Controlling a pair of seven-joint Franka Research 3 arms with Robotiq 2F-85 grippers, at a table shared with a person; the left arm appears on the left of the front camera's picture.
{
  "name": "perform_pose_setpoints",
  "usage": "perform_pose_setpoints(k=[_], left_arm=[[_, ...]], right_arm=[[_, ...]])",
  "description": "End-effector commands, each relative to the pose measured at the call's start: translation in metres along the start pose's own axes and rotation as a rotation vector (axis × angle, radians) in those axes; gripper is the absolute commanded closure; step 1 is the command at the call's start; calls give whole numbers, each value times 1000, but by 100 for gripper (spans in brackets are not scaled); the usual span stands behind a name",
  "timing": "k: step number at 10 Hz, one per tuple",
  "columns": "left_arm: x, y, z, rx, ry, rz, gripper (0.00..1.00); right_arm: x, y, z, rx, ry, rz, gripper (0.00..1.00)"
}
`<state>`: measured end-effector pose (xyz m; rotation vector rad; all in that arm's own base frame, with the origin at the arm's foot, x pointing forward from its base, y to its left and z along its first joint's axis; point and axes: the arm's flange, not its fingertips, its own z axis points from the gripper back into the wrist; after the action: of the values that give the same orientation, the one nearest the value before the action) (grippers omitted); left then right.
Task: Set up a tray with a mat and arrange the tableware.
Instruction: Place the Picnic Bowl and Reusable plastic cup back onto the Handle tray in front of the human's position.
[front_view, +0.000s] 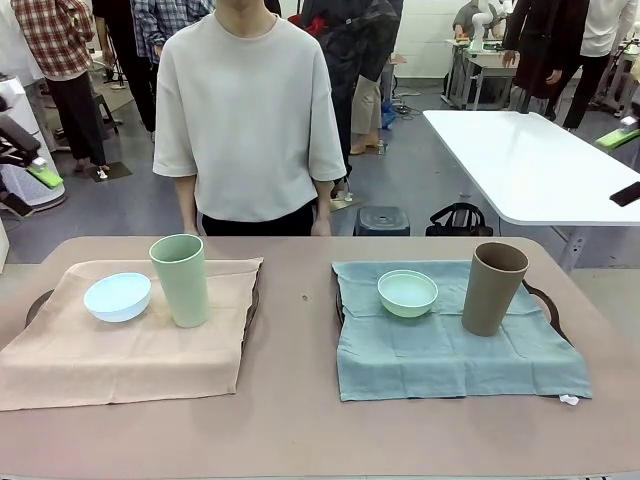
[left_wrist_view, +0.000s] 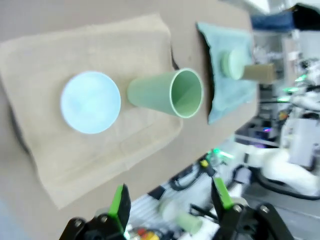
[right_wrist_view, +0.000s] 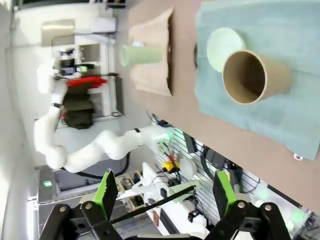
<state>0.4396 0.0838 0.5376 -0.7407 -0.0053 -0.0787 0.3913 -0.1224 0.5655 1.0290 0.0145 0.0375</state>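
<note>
Two dark trays lie on the table, each under a mat. The left tray (front_view: 38, 300) carries a beige mat (front_view: 130, 350), a pale blue bowl (front_view: 118, 296) and a light green cup (front_view: 181, 280). On the right tray (front_view: 541, 296) are a blue-grey mat (front_view: 450, 355), a mint bowl (front_view: 407, 293) and a brown cup (front_view: 493, 288). My left gripper (left_wrist_view: 170, 200) hangs open high and off to the left of the pale blue bowl (left_wrist_view: 90, 102) and the green cup (left_wrist_view: 167, 93). My right gripper (right_wrist_view: 165, 192) is open too, high and off to the right of the brown cup (right_wrist_view: 252, 77) and the mint bowl (right_wrist_view: 223, 47).
A person (front_view: 250, 120) stands at the table's far side, hands down. Behind on the right are a white table (front_view: 530, 160), a dark stool (front_view: 381, 220) and a bag (front_view: 458, 218). A small white tag (front_view: 568, 399) lies by the blue-grey mat's near corner.
</note>
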Motion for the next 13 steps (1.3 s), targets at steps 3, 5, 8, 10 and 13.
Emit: perform_pose_setpoints(k=[3,5,8,10,13], left_arm=[[-16,77,70,-292,-57,135,14],[-46,100,93,-354,-123,175,14],[-84,126,113,-369,-216,217,14],[-82,130,119,-354,-196,248,14],[-82,130,119,-354,-196,248,14]], right_arm=[[-22,-52,10,206,-20,-46,0],[-43,-80,24,267,-55,-70,0],[-81,-96,47,298,-117,-30,0],[-73,-99,48,274,-101,-71,0],[-73,-99,48,274,-101,-71,0]])
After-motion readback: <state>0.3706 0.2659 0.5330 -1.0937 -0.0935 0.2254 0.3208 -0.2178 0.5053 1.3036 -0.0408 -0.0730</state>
